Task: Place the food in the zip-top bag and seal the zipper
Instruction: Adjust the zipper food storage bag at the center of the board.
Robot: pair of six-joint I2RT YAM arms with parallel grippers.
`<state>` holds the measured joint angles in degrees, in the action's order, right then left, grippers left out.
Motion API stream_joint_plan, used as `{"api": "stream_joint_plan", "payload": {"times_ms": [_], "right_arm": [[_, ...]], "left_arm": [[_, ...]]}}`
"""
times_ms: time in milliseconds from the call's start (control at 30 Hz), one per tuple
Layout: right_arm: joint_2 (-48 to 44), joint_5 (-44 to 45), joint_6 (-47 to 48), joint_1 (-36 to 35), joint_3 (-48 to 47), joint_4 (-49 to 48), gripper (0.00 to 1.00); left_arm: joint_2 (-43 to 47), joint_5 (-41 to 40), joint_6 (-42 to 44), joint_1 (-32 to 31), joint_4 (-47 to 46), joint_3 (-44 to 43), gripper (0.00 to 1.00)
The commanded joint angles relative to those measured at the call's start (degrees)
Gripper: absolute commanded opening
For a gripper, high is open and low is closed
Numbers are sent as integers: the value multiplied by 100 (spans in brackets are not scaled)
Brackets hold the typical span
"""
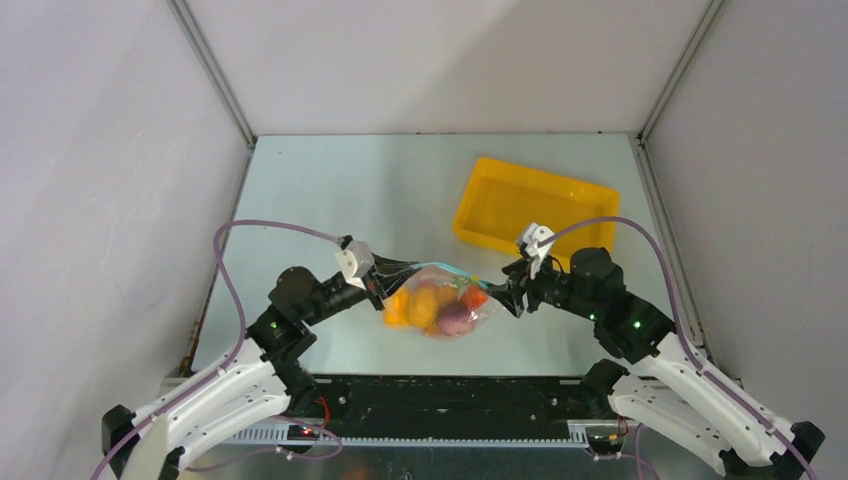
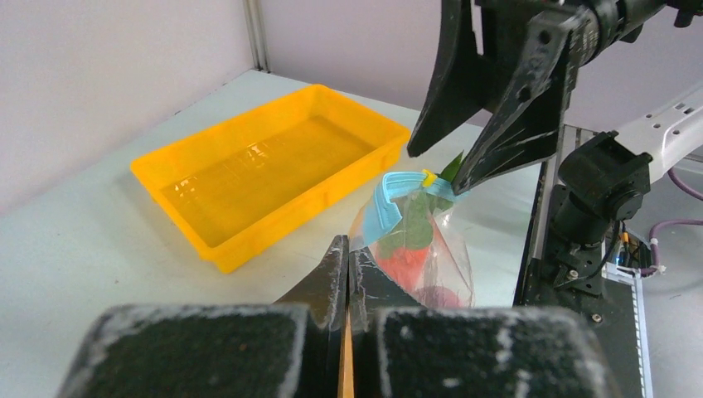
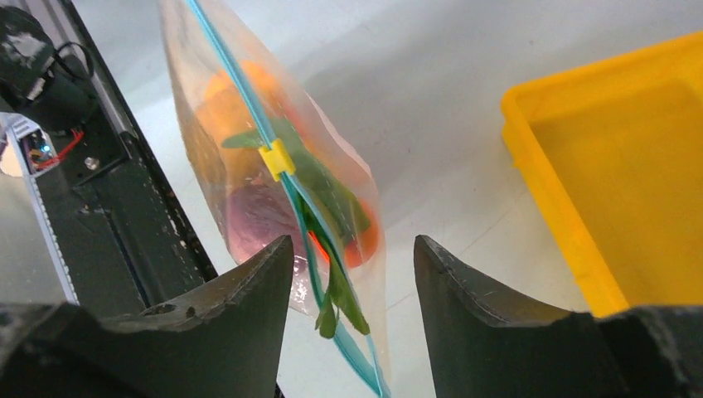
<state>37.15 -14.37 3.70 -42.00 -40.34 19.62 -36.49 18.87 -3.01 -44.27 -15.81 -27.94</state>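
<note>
Standing open, the right claw (image 3: 352, 245) straddles the teal zipper (image 3: 239, 91), whose long axis runs from 6 o'clock between the fingers away toward 11 o'clock. The yellow slider (image 3: 276, 159) sits on it just ahead, untouched. Farther along, the left claw (image 2: 346, 249) is clamped on the opposite end of the zip-top bag (image 2: 439, 240), which is strung between the arms with the toy food (image 1: 430, 305) inside. The right arm is nearer the slider.
</note>
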Motion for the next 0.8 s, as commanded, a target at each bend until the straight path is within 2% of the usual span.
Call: {"api": "stream_joint_plan", "payload": {"times_ms": [0, 133, 367, 567, 767], "right_arm": [[140, 374, 132, -107, -150, 128, 59], [171, 721, 116, -150, -146, 108, 55], [-281, 477, 59, -165, -150, 75, 60], [-900, 1048, -203, -137, -150, 591, 61], [-910, 1310, -342, -110, -16, 1199, 61]], "left_arm": [[2, 140, -7, 7, -415, -97, 0], [-27, 181, 10, 10, -417, -98, 0], [-41, 140, 25, 12, -390, -68, 0], [67, 30, 150, 14, -271, -21, 0], [72, 38, 287, 13, -132, -46, 0]]}}
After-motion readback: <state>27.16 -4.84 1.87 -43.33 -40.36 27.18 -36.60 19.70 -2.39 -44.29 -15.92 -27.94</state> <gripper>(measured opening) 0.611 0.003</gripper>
